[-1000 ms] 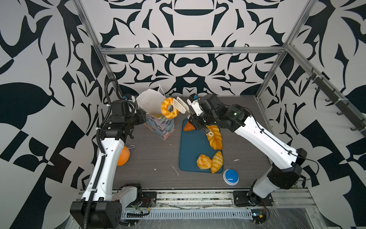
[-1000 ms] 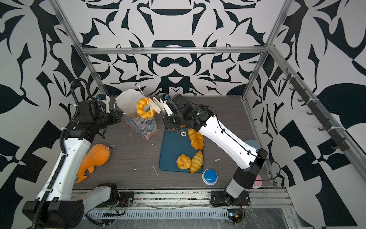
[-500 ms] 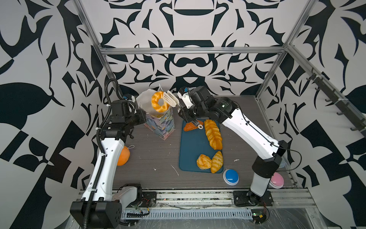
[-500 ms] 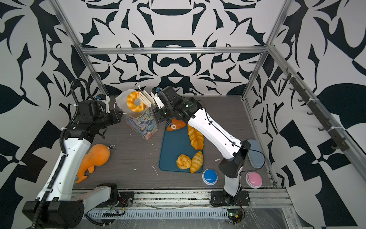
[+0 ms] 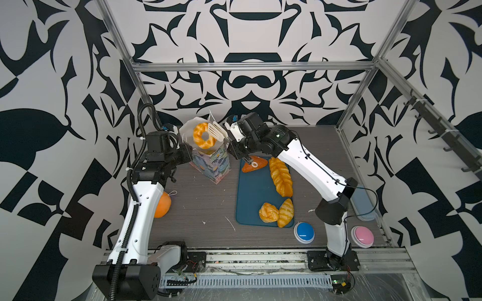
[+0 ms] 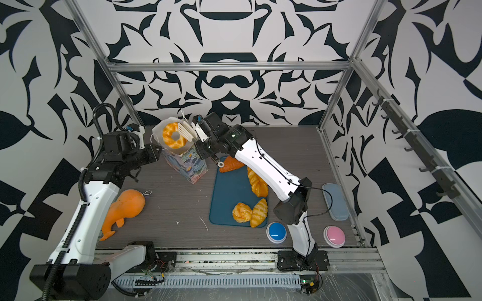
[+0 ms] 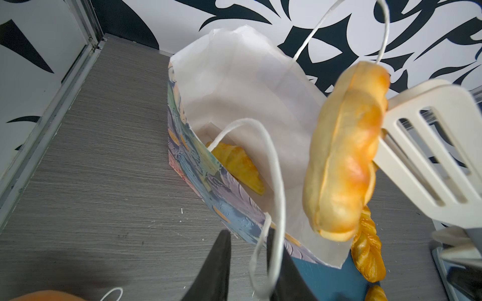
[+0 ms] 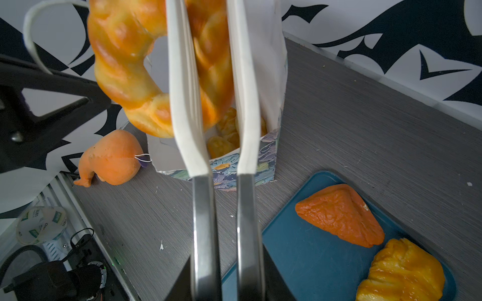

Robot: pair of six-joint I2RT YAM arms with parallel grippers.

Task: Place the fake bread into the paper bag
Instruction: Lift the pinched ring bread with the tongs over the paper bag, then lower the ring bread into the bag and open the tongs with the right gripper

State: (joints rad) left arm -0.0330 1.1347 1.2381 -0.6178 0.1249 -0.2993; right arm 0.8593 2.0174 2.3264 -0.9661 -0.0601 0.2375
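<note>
**A:** What lies closest to you on the table (image 5: pixel 203 198)?

**B:** Nearest to you, at the front edge, are the blue button (image 5: pixel 303 232) and the pink button (image 5: pixel 362 235). Just behind the blue one begins the blue tray (image 5: pixel 251 198). On its near end a round bun (image 5: pixel 268 212) and a croissant (image 5: pixel 286 212) lie touching each other. Further back on the tray lies the braided loaf (image 5: pixel 281 177), and at the far end the orange triangle (image 5: pixel 262 162). On your left side, an orange plush toy (image 6: pixel 125 206) lies beside the left arm.

**A:** And where is the bag?

**B:** The paper bag (image 5: pixel 211 164) stands to the left of the tray's far end. It leans a little and its mouth is open. Some bread pieces (image 7: pixel 237 166) lie inside it.

**A:** What do your grippers do?

**B:** Your right gripper (image 8: pixel 227 282) is clamped on the metal handles of the tongs (image 8: pixel 182 104). The white ends of the tongs pinch the ring (image 5: pixel 204 135). The ring hangs in the air over the bag's mouth, with its lower end near the rim. Your left gripper (image 7: pixel 247 234) is at the bag's rim. The string handle (image 7: pixel 276 182) runs between its fingers (image 7: pixel 221 260), but I cannot tell whether they really pinch it.
</note>
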